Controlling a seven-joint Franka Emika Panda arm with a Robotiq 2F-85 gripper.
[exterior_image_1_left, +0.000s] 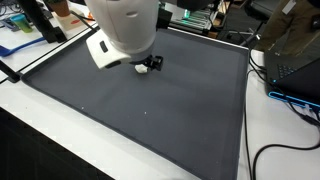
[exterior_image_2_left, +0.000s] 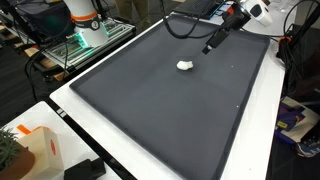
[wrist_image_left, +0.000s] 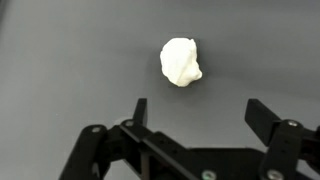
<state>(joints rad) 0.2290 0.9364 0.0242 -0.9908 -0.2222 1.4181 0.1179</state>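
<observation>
A small white crumpled lump (wrist_image_left: 180, 60) lies on a dark grey mat (wrist_image_left: 60, 70). In the wrist view my gripper (wrist_image_left: 200, 112) is open and empty, its two black fingers spread wide just short of the lump and above the mat. In an exterior view the lump (exterior_image_2_left: 185, 66) sits in the far middle of the mat (exterior_image_2_left: 150, 110), and the gripper (exterior_image_2_left: 209, 46) hangs a little beyond it, not touching. In an exterior view the white arm covers much of the scene and the gripper (exterior_image_1_left: 150, 63) hovers over the mat (exterior_image_1_left: 150, 115).
The mat lies on a white table (exterior_image_2_left: 255, 150). A black cable (exterior_image_2_left: 180, 27) loops onto the mat's far edge. A green-lit device (exterior_image_2_left: 85, 42) stands at the far left, an orange-and-white box (exterior_image_2_left: 35, 150) near the front corner. Cables and a blue-lit laptop (exterior_image_1_left: 295, 75) sit beside the mat.
</observation>
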